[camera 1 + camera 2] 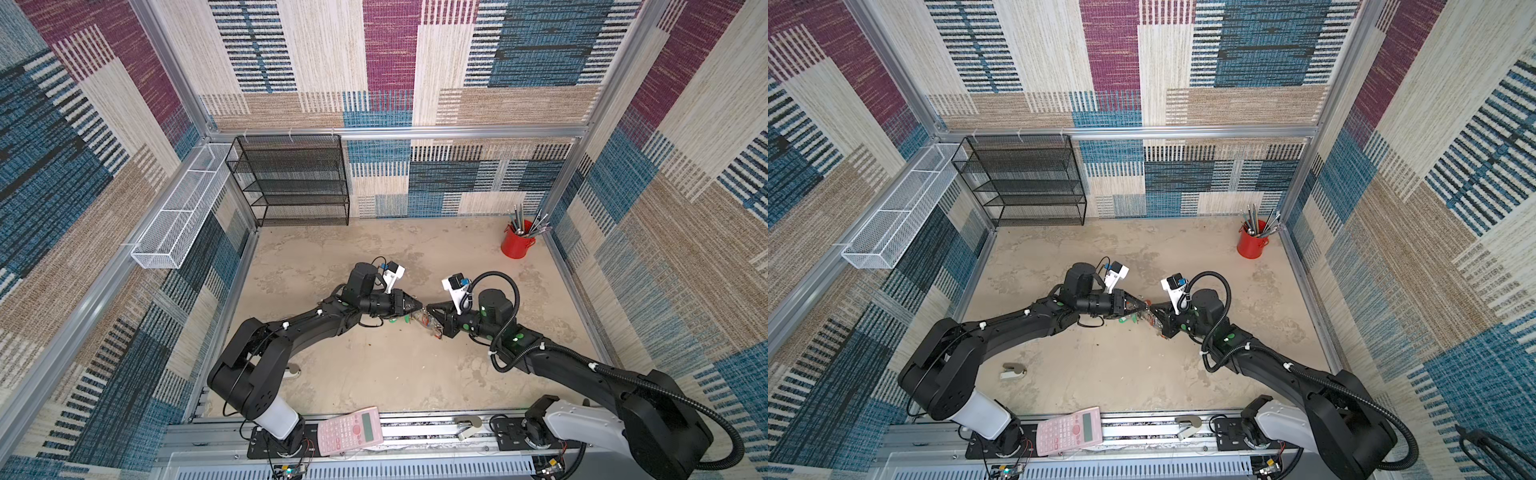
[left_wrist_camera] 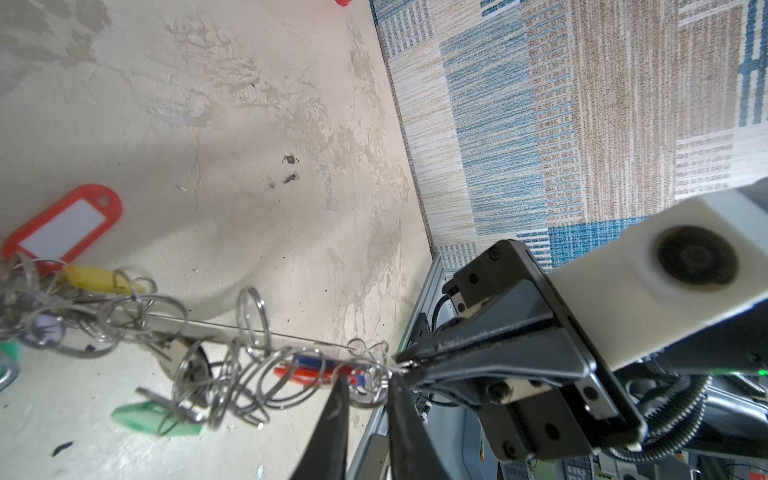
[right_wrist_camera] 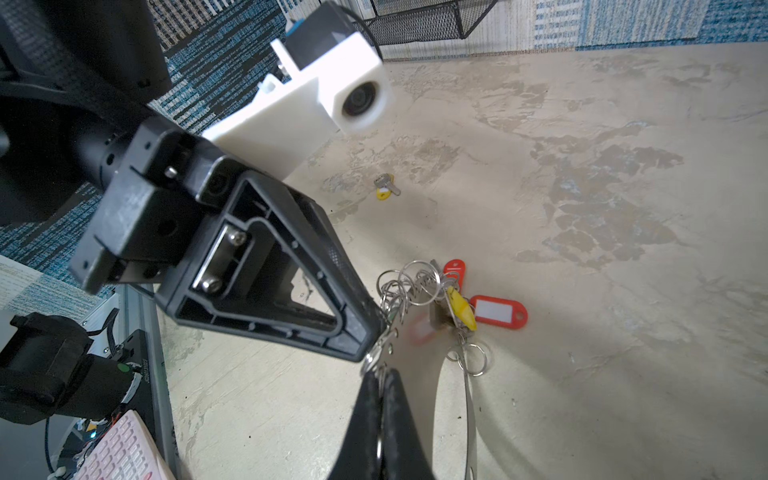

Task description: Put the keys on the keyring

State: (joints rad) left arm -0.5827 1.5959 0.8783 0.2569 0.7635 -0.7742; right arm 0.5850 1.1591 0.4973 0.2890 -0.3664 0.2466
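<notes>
The keys (image 3: 384,189), a small silver set with a yellow tag, lie alone on the table beyond both grippers in the right wrist view. I cannot make them out in the top views. The keyring (image 3: 415,361) (image 2: 199,328) is a flat grey band hung with silver rings and red, yellow and green tags. It hangs between the arms at mid-table (image 1: 428,322) (image 1: 1150,322). My right gripper (image 3: 380,374) (image 2: 405,363) (image 1: 430,309) is shut on the band's end. My left gripper (image 2: 368,386) (image 3: 370,347) (image 1: 417,309) meets it tip to tip, its jaws a little apart with a small silver ring (image 2: 370,388) spanning the gap.
A red cup of pens (image 1: 517,245) stands at the back right. A black mesh shelf (image 1: 291,183) and a white wire basket (image 1: 178,212) line the back left. A pink calculator (image 1: 349,430) lies on the front rail, and a small grey clip (image 1: 1013,370) lies near the left arm.
</notes>
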